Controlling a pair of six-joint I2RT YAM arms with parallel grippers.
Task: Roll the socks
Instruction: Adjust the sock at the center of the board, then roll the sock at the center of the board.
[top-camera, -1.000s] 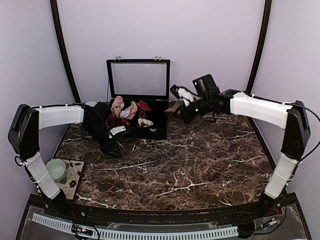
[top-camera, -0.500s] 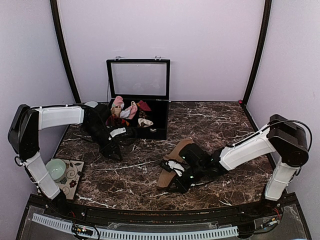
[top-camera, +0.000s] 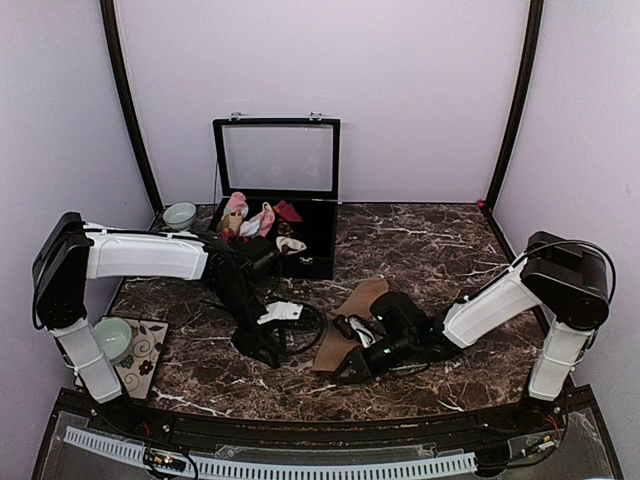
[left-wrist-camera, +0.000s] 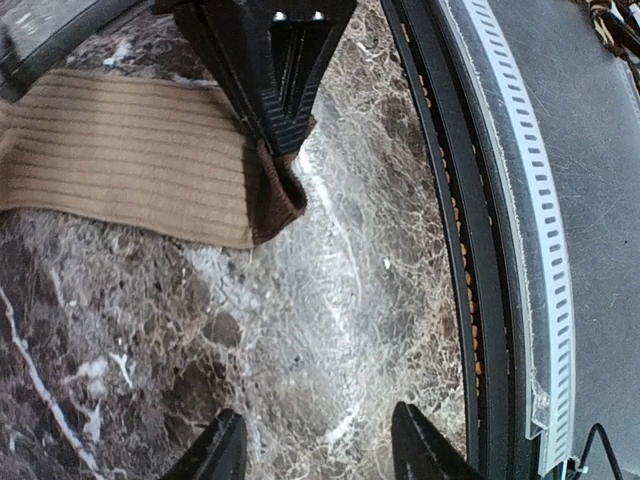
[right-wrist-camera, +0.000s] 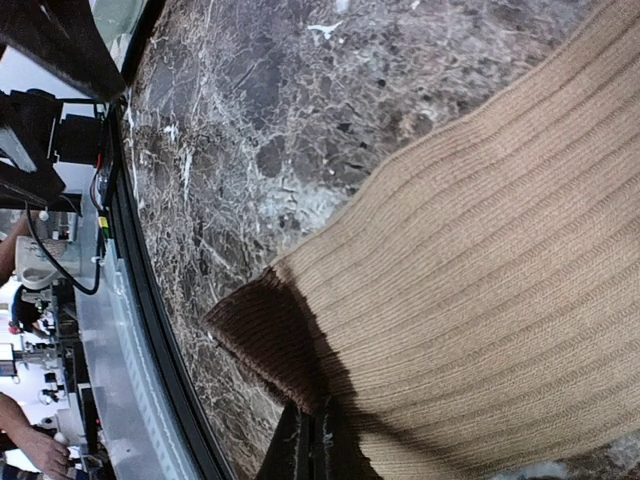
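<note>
A tan-brown ribbed sock (top-camera: 352, 315) with a dark brown end lies flat on the marble at front centre. My right gripper (top-camera: 347, 371) is shut on that dark end (right-wrist-camera: 270, 335), its fingers (right-wrist-camera: 312, 445) pinched together on the fabric's edge. My left gripper (top-camera: 267, 350) hovers open and empty just left of the sock. In the left wrist view its fingertips (left-wrist-camera: 222, 452) stand wide apart over bare marble, with the sock (left-wrist-camera: 130, 155) and the right gripper (left-wrist-camera: 280, 70) beyond them. A cream item (top-camera: 291, 244) lies in the case, too small to identify.
An open black case (top-camera: 318, 262) with a raised clear lid holds pink, white and dark red bundles at the back. A green bowl (top-camera: 112, 338) sits on a patterned mat at front left, another bowl (top-camera: 180, 214) at back left. The black front rail (left-wrist-camera: 470, 250) runs close by.
My right arm swung from the back beside the case to front centre, bringing the tan sock down onto the marble. My left arm moved from beside the case toward the sock's near end.
</note>
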